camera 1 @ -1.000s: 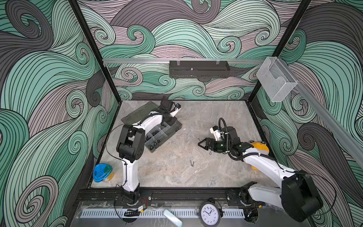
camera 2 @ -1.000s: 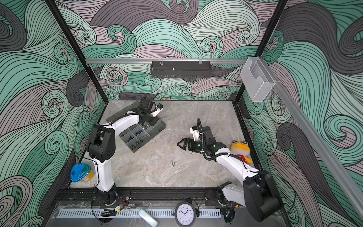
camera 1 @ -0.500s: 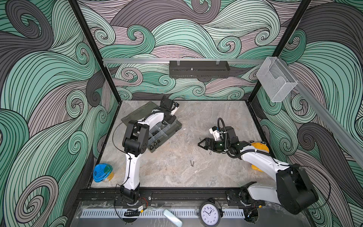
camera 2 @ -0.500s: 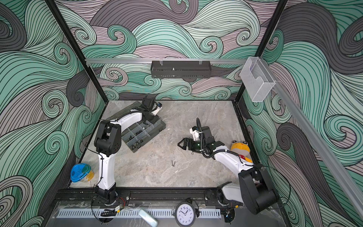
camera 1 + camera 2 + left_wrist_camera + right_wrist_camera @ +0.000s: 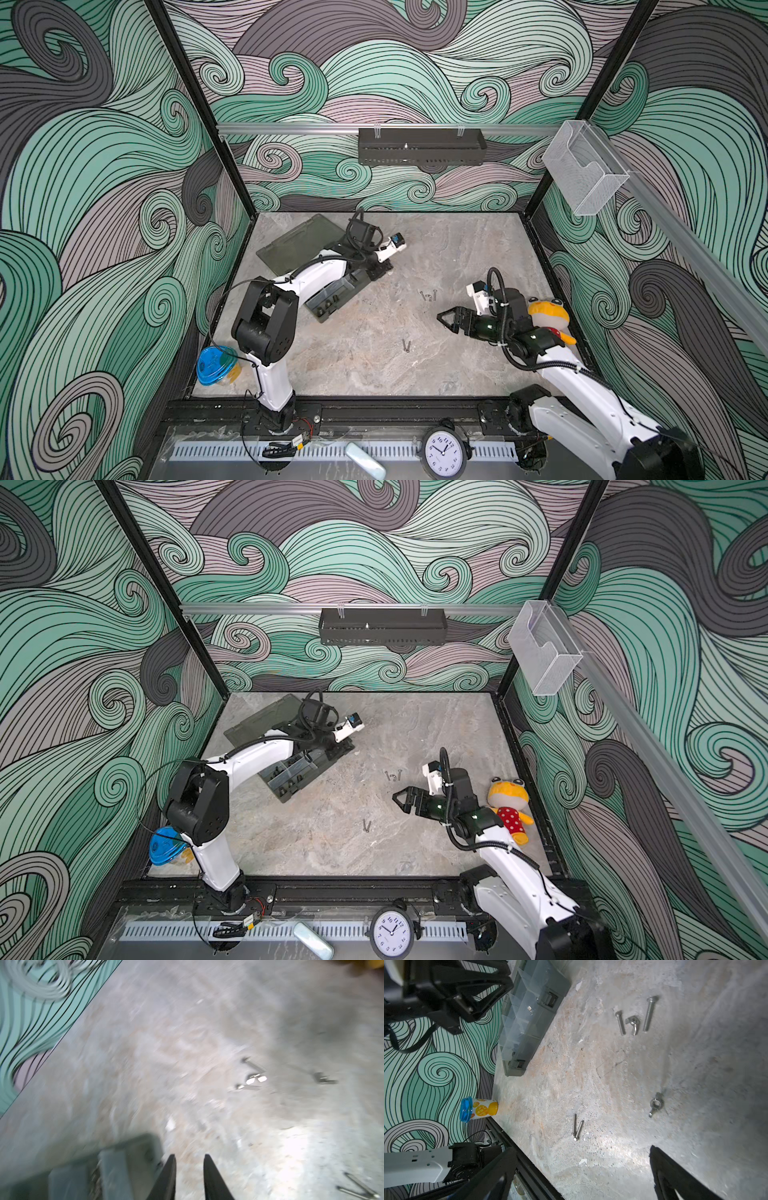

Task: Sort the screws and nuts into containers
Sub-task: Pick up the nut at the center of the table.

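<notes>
Right claw (image 5: 448,324) near screws (image 5: 573,1125) and plush toy (image 5: 547,318)

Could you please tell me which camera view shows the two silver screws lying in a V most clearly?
The right wrist view: the two silver screws are sharp there, heads and shafts distinct. In both top views the pair is only a tiny sliver; in the left wrist view it is blurred.

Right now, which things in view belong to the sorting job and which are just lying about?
Job: organiser box, two screws flanking a wing nut, a pair of screws, a lone wing nut.
Lying about: blue-lidded tub, plush toy, clock, clear wall box, black wall tray.
</notes>
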`<state>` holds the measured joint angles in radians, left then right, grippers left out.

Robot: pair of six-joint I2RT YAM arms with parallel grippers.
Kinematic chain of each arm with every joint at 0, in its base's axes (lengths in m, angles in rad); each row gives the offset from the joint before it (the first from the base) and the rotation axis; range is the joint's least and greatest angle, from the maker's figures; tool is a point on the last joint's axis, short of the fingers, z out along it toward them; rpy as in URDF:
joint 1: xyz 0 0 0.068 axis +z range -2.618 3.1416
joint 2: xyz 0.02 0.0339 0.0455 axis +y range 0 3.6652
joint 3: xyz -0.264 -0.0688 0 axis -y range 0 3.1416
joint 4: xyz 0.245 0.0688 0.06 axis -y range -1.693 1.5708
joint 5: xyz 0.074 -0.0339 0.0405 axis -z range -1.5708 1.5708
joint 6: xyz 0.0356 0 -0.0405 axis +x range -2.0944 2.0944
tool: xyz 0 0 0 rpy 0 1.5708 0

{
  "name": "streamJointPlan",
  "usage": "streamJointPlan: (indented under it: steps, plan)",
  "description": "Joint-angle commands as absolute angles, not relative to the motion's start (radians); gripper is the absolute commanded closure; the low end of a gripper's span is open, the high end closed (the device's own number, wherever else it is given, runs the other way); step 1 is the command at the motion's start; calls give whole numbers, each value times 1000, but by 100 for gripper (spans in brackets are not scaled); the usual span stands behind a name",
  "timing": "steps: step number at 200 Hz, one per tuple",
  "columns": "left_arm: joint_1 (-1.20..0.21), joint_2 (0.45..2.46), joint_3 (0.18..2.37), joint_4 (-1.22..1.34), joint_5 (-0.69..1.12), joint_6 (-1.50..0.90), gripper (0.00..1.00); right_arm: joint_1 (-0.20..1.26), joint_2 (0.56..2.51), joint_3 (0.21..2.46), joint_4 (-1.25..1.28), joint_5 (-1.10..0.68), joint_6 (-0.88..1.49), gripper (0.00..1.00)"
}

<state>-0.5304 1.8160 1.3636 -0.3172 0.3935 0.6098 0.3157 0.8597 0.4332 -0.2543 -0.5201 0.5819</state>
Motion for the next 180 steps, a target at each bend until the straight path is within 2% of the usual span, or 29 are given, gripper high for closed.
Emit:
streamJointPlan:
  steps: [1, 22, 68, 133, 180]
  plan:
    - [-595, 1851, 1354, -320, 611, 876, 69, 292, 805, 393, -324, -529, 619, 0]
    - [-638, 1908, 1371, -318, 673, 1023, 65, 285, 766, 378, -354, -551, 632, 0]
    - [-681, 2099, 1599, -459, 643, 1099, 65, 277, 687, 367, -451, -533, 632, 0]
    - [-724, 2235, 1720, -510, 550, 1073, 65, 268, 691, 362, -451, -538, 600, 0]
    - [-753, 2326, 1812, -522, 391, 1023, 66, 255, 712, 371, -451, -546, 577, 0]
